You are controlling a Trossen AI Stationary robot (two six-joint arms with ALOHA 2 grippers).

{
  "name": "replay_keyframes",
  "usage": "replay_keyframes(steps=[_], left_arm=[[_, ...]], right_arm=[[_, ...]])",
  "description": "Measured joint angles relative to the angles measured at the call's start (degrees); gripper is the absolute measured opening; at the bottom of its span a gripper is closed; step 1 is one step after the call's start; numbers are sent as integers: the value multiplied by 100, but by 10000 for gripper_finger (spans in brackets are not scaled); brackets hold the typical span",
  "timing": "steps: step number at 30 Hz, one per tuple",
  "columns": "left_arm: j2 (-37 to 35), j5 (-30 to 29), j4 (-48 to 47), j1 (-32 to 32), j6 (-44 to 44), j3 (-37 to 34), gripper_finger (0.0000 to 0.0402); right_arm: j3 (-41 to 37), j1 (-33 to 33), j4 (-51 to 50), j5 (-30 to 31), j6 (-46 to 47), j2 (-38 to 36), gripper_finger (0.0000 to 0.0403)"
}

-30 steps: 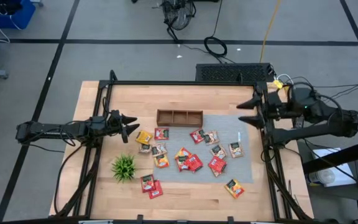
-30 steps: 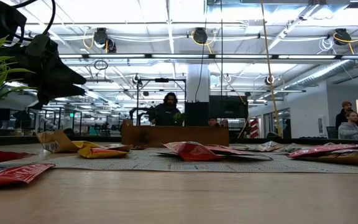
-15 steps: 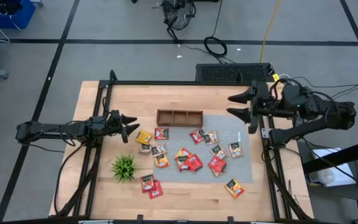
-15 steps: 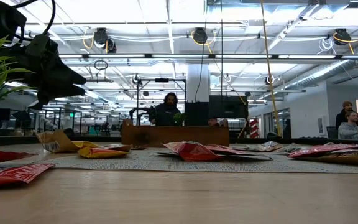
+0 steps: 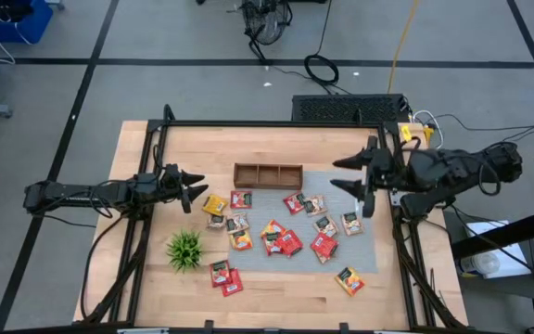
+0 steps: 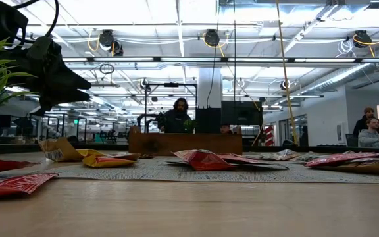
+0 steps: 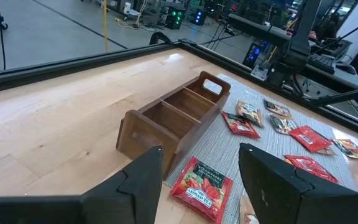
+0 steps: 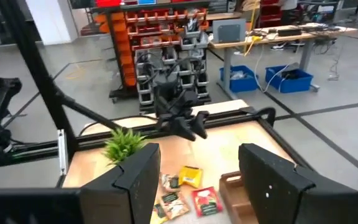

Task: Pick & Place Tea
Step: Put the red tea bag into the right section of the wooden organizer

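Tea packets [image 5: 286, 237] on the mat [image 5: 360, 255] before the tray [image 5: 267, 174] (plant [image 5: 184, 249] leftward)

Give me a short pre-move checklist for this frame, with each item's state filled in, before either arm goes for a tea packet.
1. Right claw open, holding nothing: ok.
2. Left claw open, holding nothing, waiting at the table's left edge: ok.
3. Wooden tray upright, its three compartments free to receive tea: ok.
4. Tea packets within reach on the grey mat: ok, though several overlap.
5. Green plant clear of the mat: ok, but two packets lie close beside it.
6. Any packet already in the tray: not ok, none yet.
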Motion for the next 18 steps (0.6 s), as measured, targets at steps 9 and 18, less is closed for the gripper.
replay_keyframes(steps=[9,18], left_arm=[[0,0,0,-2,0,0,212],[0,0,0,-2,0,0,212]], right_arm=[[0,1221,-44,910,253,86,201],[0,2168,-173,1635,296,271,201]])
